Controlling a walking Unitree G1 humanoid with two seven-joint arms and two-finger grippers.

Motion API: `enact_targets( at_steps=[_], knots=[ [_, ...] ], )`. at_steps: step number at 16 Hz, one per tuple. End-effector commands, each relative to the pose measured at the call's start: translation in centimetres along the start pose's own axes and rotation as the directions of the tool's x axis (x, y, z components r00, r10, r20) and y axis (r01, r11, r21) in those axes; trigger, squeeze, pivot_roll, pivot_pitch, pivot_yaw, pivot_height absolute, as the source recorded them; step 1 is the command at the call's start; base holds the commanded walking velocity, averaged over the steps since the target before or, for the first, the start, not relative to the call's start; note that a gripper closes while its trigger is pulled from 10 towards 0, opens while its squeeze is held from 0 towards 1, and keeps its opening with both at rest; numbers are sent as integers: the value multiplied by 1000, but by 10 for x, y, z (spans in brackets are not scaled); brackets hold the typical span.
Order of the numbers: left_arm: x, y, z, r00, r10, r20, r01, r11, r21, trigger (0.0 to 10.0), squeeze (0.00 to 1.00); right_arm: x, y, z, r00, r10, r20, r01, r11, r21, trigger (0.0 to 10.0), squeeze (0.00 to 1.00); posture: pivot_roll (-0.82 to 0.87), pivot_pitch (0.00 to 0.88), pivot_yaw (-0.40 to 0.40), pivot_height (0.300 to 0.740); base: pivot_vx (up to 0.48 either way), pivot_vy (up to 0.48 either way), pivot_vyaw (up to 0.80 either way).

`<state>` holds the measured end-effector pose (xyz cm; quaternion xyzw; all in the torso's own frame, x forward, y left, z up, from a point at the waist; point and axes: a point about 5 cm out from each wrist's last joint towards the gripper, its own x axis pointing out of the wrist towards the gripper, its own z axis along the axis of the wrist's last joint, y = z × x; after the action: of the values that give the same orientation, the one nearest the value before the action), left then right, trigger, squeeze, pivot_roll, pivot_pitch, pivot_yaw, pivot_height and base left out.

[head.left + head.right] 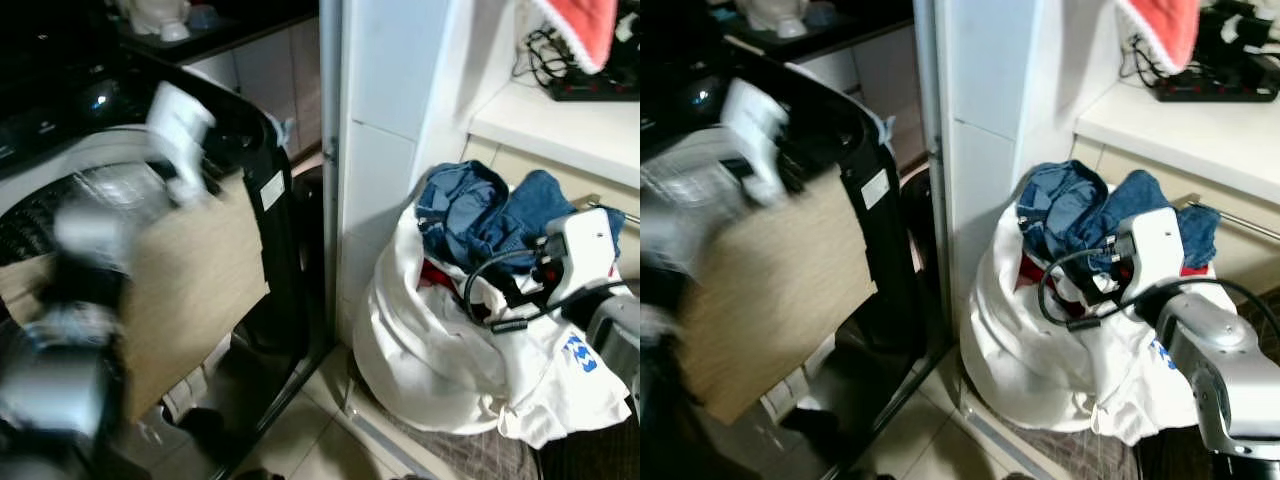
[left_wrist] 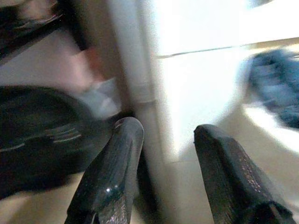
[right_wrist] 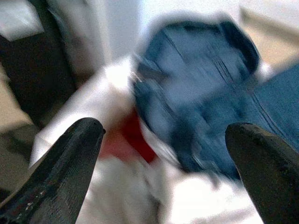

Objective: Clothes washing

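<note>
Blue denim clothes (image 3: 205,116) atop white laundry bundle (image 1: 440,370), just ahead of wide-spread right end effector (image 3: 163,154)

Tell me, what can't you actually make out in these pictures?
- Left arm: motion-blurred in both eye views, its shape smeared.
- Washing machine drum: mostly covered by that arm and a tan sheet of cardboard.
- Red garment in the white laundry bag: buried under blue jeans.
- Red cloth: cut by the top edge.

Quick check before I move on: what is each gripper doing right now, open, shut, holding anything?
Left gripper: open, holding nothing, near the washing machine.
Right gripper: open wide, holding nothing, aimed at the blue jeans on the white laundry bag.
</note>
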<state>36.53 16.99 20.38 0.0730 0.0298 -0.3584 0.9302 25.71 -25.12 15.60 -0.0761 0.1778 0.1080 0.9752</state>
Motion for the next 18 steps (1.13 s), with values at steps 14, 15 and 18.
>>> enact_targets(
  at_steps=[14,15,18],
  knots=[
    [-14,-104,-17,880,-474,-23,475,878,56,10000,0,-8,-5,-41,937,-192,-293,251,951,179,10000,0,-229,30,74,740,0,0,0],
    [-15,-105,-17,872,-488,-46,490,870,60,10000,0,-7,-3,-42,941,-154,-300,219,956,195,10000,0,-228,31,74,740,0,0,0],
    [-29,-115,-20,785,-612,-101,617,787,28,10000,0,-6,0,-50,941,-90,-327,185,944,274,10000,0,-224,29,69,740,0,0,0]
  ],
)
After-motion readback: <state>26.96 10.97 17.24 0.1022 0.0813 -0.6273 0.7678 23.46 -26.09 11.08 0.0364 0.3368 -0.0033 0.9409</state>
